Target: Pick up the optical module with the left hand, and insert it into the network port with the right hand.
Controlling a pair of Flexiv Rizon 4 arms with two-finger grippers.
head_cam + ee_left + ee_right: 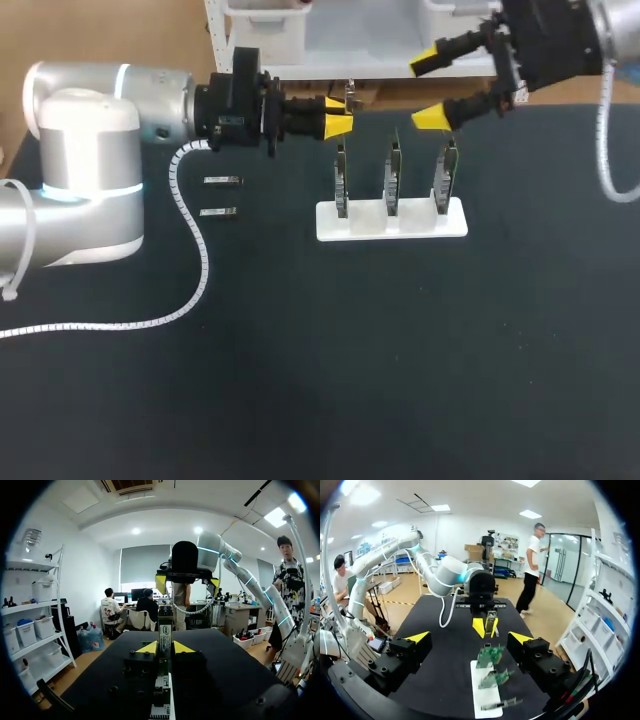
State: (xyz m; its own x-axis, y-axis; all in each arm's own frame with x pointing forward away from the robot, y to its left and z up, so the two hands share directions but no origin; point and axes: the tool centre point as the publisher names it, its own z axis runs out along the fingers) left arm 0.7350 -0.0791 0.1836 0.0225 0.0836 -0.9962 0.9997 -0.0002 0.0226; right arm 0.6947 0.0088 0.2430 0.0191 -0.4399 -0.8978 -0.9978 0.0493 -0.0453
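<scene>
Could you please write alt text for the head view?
The left hand holds an optical module near a white stand of three upright circuit boards, while the right hand hangs open nearby. Two more modules lie on the black table.

Right gripper [470, 637] spread wide, left gripper [487, 628] holding module [491, 618]

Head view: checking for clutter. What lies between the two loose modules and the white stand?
Nothing: in the head view, the black mat between the loose modules and the white stand is bare.
</scene>
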